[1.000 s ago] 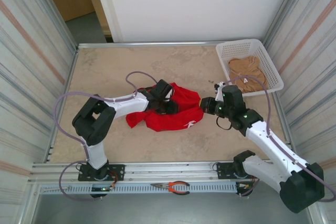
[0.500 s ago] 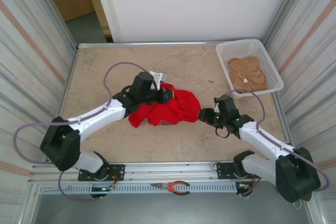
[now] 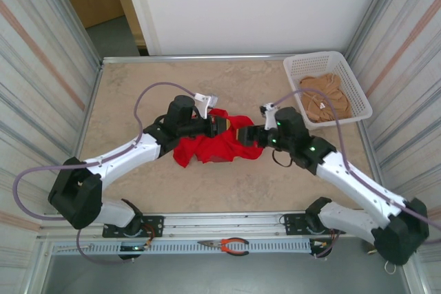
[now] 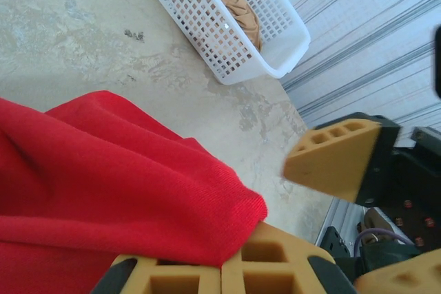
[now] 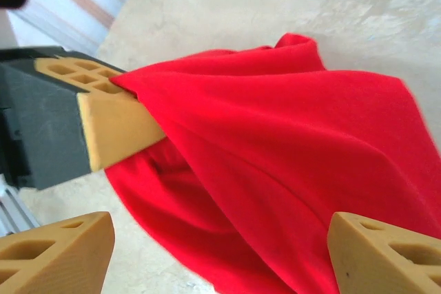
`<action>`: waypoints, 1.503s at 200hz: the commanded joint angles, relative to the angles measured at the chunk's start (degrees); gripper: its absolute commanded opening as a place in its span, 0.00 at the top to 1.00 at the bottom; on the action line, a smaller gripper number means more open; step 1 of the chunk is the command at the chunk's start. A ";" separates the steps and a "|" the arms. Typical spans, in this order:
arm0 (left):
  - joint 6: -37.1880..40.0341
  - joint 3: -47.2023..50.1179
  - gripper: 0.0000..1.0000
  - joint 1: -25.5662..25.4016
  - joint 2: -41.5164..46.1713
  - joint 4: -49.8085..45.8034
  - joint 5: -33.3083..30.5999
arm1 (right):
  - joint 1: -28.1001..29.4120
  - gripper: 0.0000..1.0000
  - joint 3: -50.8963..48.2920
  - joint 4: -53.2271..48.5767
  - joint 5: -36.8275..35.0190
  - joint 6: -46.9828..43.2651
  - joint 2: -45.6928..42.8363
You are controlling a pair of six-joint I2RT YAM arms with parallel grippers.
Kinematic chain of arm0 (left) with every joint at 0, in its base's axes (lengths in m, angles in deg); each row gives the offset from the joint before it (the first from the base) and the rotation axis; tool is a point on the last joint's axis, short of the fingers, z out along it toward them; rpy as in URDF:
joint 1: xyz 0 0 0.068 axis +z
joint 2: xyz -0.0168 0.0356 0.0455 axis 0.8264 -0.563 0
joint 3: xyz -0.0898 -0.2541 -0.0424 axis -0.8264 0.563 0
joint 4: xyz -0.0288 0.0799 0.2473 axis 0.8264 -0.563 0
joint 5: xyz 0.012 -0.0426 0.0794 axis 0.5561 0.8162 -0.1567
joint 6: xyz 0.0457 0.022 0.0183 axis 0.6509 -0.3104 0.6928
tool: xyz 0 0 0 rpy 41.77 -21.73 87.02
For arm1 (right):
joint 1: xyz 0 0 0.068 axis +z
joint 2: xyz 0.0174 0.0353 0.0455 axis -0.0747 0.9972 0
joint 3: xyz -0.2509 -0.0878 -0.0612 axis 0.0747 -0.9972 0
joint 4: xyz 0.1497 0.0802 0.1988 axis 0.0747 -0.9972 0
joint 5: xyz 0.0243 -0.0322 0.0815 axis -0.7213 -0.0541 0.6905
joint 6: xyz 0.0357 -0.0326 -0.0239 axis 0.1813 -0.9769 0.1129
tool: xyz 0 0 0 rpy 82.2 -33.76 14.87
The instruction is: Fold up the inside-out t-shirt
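Soft matt red knit cloth of the t-shirt (image 3: 207, 147), matt mottled stone-look table (image 3: 138, 87), glossy white plastic lattice basket (image 4: 234, 46), matt ochre ribbed plastic end effector pads (image 5: 52, 256).

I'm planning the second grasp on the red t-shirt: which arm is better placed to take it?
Likely right. The right gripper is open and faces the t-shirt beside the lifted fold, while the left gripper is shut on that fold.

Robot lab test cell: ribbed panel walls (image 3: 34, 67) at 9 and 3 o'clock, aluminium extrusion rail (image 3: 220, 222) at 6 with two arm bases (image 3: 131, 228) bolted on, pliers (image 3: 227, 245) beside it (cables (image 3: 157, 85) looping loose), bare beige counter (image 3: 234, 80) inside.
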 commanded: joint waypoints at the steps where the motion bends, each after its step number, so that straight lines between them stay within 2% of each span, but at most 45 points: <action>1: 1.11 -0.60 1.00 0.09 1.30 3.15 2.41 | 1.38 0.20 3.48 0.42 -6.52 -2.34 6.83; 15: 1.16 -0.22 1.00 0.10 1.82 3.00 2.70 | -0.18 0.25 4.01 1.66 -9.36 -0.95 10.41; 25: 1.24 0.25 1.00 0.14 2.54 2.68 2.45 | -2.32 0.34 3.64 2.75 -9.36 0.03 12.26; 44: 1.83 1.32 1.00 0.26 4.55 1.86 1.50 | -6.58 0.67 1.18 6.11 -6.78 1.72 14.88; 63: 1.95 2.72 1.00 1.51 5.84 1.57 1.23 | -9.75 1.00 -0.54 9.08 0.72 1.58 16.43; 109: 2.41 6.67 1.00 7.42 2.42 0.60 0.04 | -12.17 1.00 -1.87 16.49 20.87 4.21 6.15; 116: 2.78 6.53 0.87 8.22 1.37 -0.52 -0.02 | -12.27 1.00 -1.99 17.44 22.67 5.02 4.68; 125: 3.34 6.31 0.64 8.93 0.14 -1.34 0.08 | -12.44 1.00 -2.13 18.72 25.19 6.16 3.55; 133: 3.85 6.07 0.51 8.98 -0.14 -2.31 -0.37 | -12.51 1.00 -1.93 18.86 26.37 6.85 3.12; 144: 3.97 5.91 0.42 8.75 0.80 -3.29 -1.22 | -12.53 1.00 -1.92 19.07 27.66 7.22 3.08; 158: 3.66 6.57 0.38 7.49 3.85 -3.46 -3.17 | -12.52 1.00 -2.26 19.17 28.58 7.33 3.45; 176: 4.71 6.73 0.37 4.25 8.48 -5.09 -7.37 | -12.62 1.00 -3.30 19.78 28.60 7.68 3.78; 211: 7.59 6.41 0.47 -4.51 11.16 -2.39 -11.70 | -13.04 1.00 -4.70 19.26 27.57 8.11 3.01; 247: 9.45 2.94 0.48 -8.36 3.21 1.66 -11.29 | -13.55 1.00 -5.30 17.66 26.26 8.47 1.20; 300: 9.69 -3.43 0.43 -9.37 -9.06 3.76 -8.80 | -14.02 1.00 -5.65 15.19 24.78 8.47 -0.95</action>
